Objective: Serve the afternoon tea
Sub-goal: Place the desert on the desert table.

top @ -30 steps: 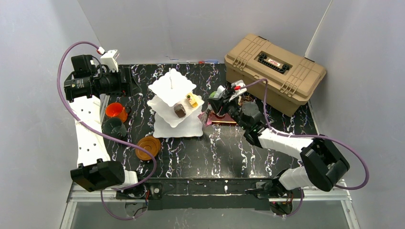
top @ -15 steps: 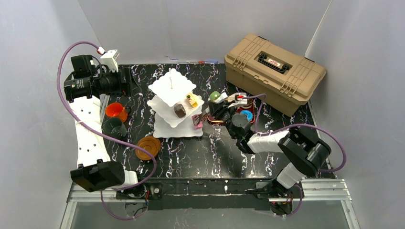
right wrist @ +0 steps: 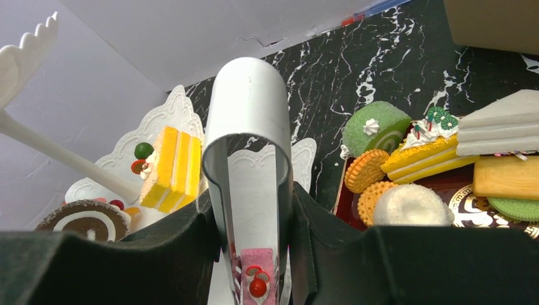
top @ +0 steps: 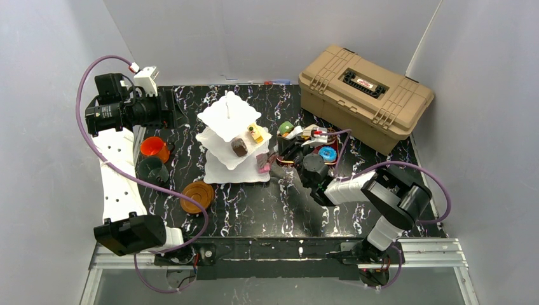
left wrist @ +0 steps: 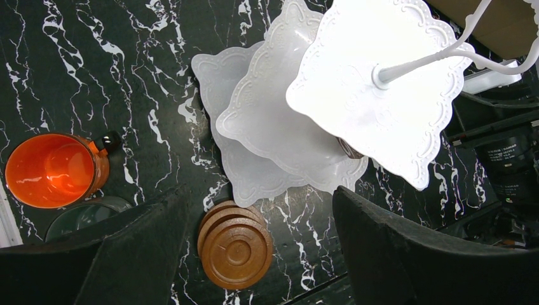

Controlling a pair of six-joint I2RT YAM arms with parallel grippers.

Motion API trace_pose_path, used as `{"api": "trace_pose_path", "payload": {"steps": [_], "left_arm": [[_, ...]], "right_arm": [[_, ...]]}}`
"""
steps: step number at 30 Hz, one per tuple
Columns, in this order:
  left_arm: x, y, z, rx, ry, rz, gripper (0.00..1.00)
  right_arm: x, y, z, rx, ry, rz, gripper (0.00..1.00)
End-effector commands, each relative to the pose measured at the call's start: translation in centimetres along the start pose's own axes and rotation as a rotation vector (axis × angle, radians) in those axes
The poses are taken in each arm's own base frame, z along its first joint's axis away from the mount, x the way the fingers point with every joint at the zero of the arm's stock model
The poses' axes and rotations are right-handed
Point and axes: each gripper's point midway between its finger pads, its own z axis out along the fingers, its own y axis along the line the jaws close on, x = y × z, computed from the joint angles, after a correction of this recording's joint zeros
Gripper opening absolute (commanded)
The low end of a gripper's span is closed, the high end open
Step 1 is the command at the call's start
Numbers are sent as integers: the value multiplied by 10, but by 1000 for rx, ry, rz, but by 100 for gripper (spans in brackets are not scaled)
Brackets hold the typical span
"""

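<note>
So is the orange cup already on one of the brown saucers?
No, the orange cup stands apart from the brown saucers, which sit stacked with nothing on them.

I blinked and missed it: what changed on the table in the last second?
The right gripper, shut on the metal tongs pinching a pink pastry, moved down near the tray and the stand, its elbow folding in. The left gripper, orange cup, dark cup, saucers and toolbox stayed put.

Dark cup (left wrist: 86,216) half behind fingers (left wrist: 127,254)
</note>
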Motion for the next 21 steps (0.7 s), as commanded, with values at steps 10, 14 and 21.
{"api": "trace_pose_path", "payload": {"steps": [10, 14, 21], "left_arm": [[-5, -8, -10, 5, -35, 30, 80], [-6, -9, -11, 8, -37, 32, 80], [-6, -10, -10, 13, -37, 28, 80]], "right_arm": [[-48, 32, 6, -69, -142, 61, 52], [-64, 32, -1, -65, -174, 40, 51], [-94, 19, -8, -38, -211, 8, 51]]}}
